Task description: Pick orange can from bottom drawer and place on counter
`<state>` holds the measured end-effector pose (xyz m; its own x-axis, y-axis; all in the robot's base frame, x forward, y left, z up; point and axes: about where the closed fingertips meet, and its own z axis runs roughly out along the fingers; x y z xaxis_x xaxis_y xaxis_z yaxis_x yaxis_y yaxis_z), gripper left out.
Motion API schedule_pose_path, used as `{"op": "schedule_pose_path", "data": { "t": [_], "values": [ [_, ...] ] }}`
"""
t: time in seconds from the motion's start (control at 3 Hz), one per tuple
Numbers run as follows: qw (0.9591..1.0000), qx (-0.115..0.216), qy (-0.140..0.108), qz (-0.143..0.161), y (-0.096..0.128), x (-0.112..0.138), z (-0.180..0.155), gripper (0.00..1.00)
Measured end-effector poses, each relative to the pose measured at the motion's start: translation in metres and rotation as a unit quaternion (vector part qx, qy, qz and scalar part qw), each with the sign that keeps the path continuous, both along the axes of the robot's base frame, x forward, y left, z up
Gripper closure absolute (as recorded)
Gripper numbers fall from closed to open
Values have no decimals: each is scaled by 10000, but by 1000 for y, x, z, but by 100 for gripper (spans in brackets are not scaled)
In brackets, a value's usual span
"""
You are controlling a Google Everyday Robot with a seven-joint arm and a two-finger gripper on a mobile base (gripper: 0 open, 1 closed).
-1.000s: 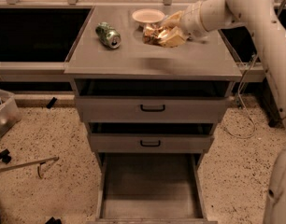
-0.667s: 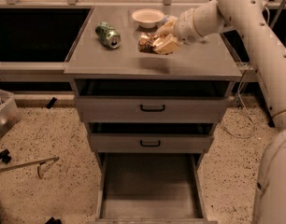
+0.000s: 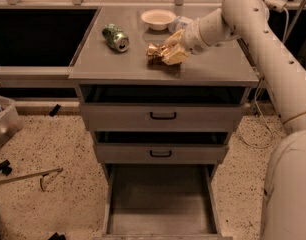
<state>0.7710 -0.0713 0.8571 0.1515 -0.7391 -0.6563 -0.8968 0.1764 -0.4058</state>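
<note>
The gripper [image 3: 166, 54] sits in the upper middle of the frame, low over the counter [image 3: 208, 70], its yellowish fingers [image 3: 174, 57] clamped on the orange can [image 3: 154, 52]. The can sticks out to the left of them, at or just above the grey surface – whether it touches cannot be told. The white arm [image 3: 253, 31] reaches in from the right edge, crossing the counter's back right corner.

Other things share the top: a green can [image 3: 116, 37] lies on its side to the left, well apart from the orange one, and a pale bowl [image 3: 158, 19] stands behind, near the back edge. Neither is in contact with the gripper.

Below, the two shallow drawers [image 3: 163, 117] with black handles are partly pulled out, and the bottom drawer [image 3: 160, 199] is out farthest, lower middle of the frame – plain grey floor showing. On the speckled floor at lower left lie a thin rod [image 3: 25, 176] and a plastic bin [image 3: 3, 123].
</note>
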Motion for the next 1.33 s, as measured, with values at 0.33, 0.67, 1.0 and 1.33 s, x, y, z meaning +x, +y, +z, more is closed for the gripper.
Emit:
{"op": "schedule_pose_path", "data": {
  "t": [0.33, 0.67, 1.0, 1.33],
  "values": [
    [10000, 0, 0, 0, 0, 0, 4, 81],
    [10000, 0, 0, 0, 0, 0, 4, 58],
    [10000, 0, 0, 1, 0, 0, 4, 35],
    [10000, 0, 1, 1, 0, 0, 4, 11]
  ]
}}
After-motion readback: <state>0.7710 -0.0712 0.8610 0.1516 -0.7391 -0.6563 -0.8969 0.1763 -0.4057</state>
